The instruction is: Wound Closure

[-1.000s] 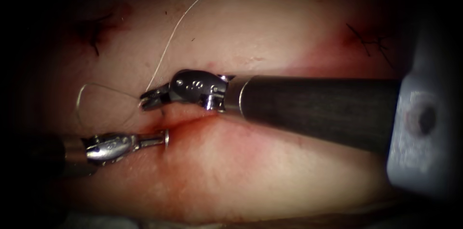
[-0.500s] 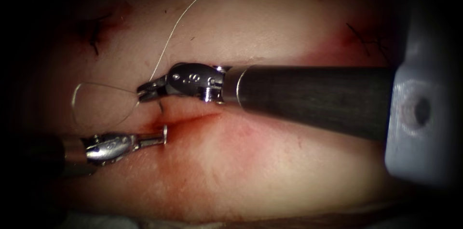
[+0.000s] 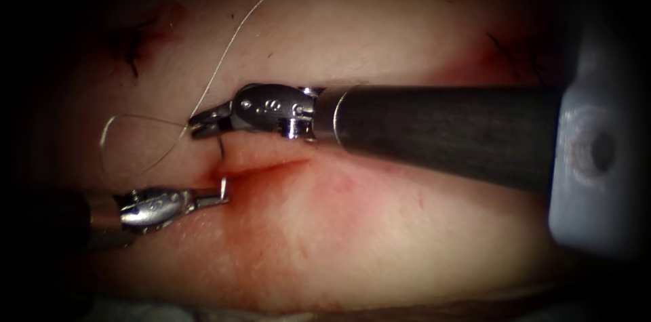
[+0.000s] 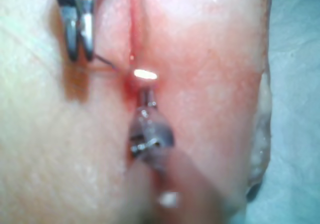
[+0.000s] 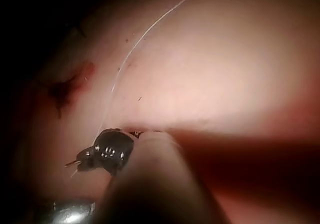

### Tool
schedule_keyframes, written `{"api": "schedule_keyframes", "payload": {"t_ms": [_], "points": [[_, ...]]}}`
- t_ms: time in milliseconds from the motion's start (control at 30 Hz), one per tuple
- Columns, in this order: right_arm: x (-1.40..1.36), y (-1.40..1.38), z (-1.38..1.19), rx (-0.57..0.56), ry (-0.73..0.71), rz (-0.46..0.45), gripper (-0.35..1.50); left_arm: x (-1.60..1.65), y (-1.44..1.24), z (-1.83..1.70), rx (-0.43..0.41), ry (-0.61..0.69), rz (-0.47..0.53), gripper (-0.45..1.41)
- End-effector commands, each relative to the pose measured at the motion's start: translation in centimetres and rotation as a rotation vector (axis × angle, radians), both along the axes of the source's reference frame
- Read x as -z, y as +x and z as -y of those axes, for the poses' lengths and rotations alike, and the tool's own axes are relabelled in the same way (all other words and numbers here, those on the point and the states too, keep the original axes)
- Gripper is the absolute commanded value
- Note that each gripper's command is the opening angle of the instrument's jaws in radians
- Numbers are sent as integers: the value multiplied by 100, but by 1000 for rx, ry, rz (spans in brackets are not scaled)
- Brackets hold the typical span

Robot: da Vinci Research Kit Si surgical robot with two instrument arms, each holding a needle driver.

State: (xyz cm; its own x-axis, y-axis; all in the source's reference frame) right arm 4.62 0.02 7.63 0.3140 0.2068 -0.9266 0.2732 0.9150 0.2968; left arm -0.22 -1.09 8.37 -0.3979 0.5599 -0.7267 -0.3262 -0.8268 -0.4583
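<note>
Right end effector [image 3: 198, 125] is clamped on the needle [image 3: 221, 146] where the thread [image 3: 230, 44] joins; just below it, across the cut [image 3: 271, 167], your left end effector [image 3: 215, 194] seems to pinch the needle's other end. Mid-stitch, I judge: your next pull must follow its curve

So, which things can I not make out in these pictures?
Needle's middle: endoscope view, buried in the tissue beside the cut; the right tool grips one visible end.
What the left tool holds: endoscope view, too small; left wrist view, glare.
Thread far end: cut off by the endoscope view's upper edge.
</note>
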Motion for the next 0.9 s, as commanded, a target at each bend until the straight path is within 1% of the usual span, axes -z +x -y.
{"api": "schedule_keyframes", "payload": {"t_ms": [33, 100, 133, 167, 200, 300, 333, 367, 400, 433, 533, 600, 733, 767, 800, 833, 867, 900], "points": [[-12, 7, 17, -18, 125, 12, -35, -7, -6, 7, -1, 4, 2, 4], [-17, 8, 25, -30, 194, 40, -35, -7, -6, 7, -1, 4, 2, 4], [-24, 9, 34, -36, 274, 68, -35, -7, -6, 7, -1, 4, 2, 4], [-26, 8, 38, -35, 305, 78, -35, -7, -6, 7, -1, 4, 2, 4], [-33, 7, 50, -41, 393, 94, -35, -7, -6, 6, -3, 5, -1, 4], [-35, 4, 55, -50, 462, 115, -35, -7, -6, 6, -3, 5, -1, 4], [-36, 1, 58, -54, 535, 132, -35, -7, -6, 5, -2, 5, -1, 4], [-35, 0, 60, -55, 562, 142, -35, -7, -7, 5, -2, 5, -1, 4], [-34, -4, 63, -57, 627, 163, -35, -8, -7, 5, -1, 5, -1, 4], [-34, -4, 63, -57, 627, 163, -35, -8, -7, 5, -1, 5, -1, 4], [-31, -14, 71, -40, 705, 205, -35, -8, -9, 4, 0, 5, -2, 4], [-30, -19, 74, -34, 709, 210, -35, -8, -9, 4, 0, 5, -2, 4], [-30, -19, 74, -34, 708, 210, -35, -8, -10, 3, 1, 5, -2, 4], [-30, -20, 70, -77, 699, 215, 19, -8, -10, 4, 1, 5, -3, 2], [-30, -20, 70, -77, 699, 215, 19, -8, -10, 4, 1, 5, -3, 2], [-31, -20, 68, -97, 695, 217, 52, -7, -9, 5, 1, 5, -2, 2], [-32, -23, 62, -147, 673, 221, 103, -6, -8, 7, 3, 10, -2, 2], [-32, -25, 60, -162, 648, 216, 115, -6, -7, 8, -1, 5, -2, 0]]}}
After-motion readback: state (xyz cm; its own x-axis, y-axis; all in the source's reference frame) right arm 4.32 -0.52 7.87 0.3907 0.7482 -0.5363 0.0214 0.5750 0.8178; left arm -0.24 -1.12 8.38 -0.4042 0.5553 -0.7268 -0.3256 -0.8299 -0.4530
